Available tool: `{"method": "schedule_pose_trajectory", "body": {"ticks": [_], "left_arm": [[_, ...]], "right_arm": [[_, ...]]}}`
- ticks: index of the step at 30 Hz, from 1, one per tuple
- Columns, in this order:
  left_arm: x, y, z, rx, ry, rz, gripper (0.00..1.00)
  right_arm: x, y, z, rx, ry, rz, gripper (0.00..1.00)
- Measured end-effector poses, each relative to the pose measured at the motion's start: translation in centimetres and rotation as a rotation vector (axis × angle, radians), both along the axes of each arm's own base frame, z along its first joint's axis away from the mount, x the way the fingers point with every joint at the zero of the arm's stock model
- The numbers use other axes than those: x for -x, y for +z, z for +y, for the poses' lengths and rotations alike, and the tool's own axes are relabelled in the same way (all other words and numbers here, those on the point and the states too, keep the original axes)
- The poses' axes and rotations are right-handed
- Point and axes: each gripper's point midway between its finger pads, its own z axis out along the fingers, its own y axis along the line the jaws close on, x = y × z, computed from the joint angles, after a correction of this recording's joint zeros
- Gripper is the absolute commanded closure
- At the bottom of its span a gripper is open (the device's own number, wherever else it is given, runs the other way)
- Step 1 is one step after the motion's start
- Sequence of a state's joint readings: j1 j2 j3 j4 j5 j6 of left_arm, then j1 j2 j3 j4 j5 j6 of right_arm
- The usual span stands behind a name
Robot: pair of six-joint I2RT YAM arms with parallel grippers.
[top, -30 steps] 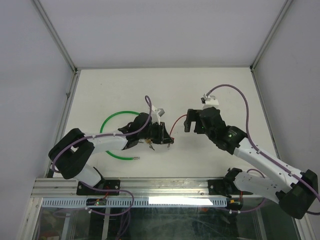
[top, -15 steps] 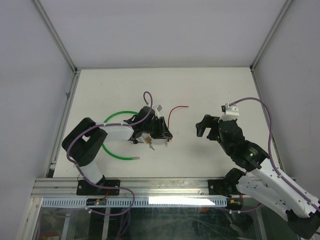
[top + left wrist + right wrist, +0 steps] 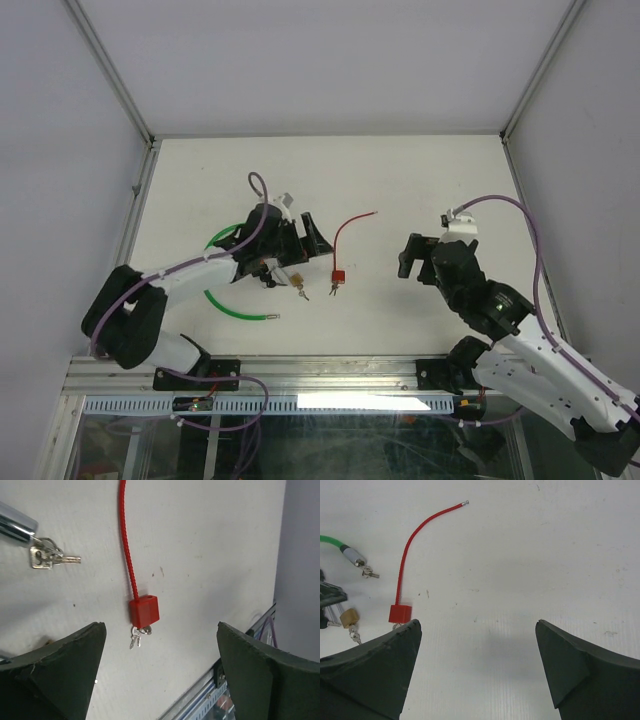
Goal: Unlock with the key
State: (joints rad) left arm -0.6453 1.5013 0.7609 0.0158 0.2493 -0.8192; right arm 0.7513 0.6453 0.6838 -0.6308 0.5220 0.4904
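Both the left gripper and the right gripper had their jaws spread wide, holding nothing. The red cable lock lay on the surface in the centre of the left wrist view, its keys touching its lower edge. These keys were small and flat, so closing jaws could probably push the lock away. The other key bunch, at the upper left, might be taken by mistake.

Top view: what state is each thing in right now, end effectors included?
Red cable lock: unfastened, one cable end free, key at base.
Brass padlock: lying flat, key hanging; shackle unclear.
Green cable: lying curved, keys on one metal end.
Left end effector: open, empty.
Right end effector: open, empty.
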Motion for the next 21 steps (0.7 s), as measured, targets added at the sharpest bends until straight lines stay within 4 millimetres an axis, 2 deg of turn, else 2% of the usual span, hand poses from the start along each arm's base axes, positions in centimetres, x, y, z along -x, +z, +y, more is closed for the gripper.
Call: {"method": "schedule_pose_trajectory", "body": {"ticks": [5, 9, 15, 21], "left_arm": [[-2.1, 5.9, 4.8, 0.029, 0.143, -0.148, 0.01], [-2.6, 10.3, 9.2, 0.001, 0.262, -0.289, 0.01], [0.1, 15.7, 14.2, -0.088, 0.351, -0.493, 0.01], [2.4, 21.3, 17.9, -0.139, 0.402, -0.711, 0.01]], "right_arm": [[0.5, 0.3, -1.2, 0.022, -0.022, -0.015, 0.00], [1.0, 1.0, -2.3, 0.016, -0.048, -0.045, 0.00], [1.6, 2.9, -3.9, -0.035, -0.087, -0.130, 0.00], [1.7, 3.3, -4.4, -0.043, -0.103, -0.150, 0.00]]}}
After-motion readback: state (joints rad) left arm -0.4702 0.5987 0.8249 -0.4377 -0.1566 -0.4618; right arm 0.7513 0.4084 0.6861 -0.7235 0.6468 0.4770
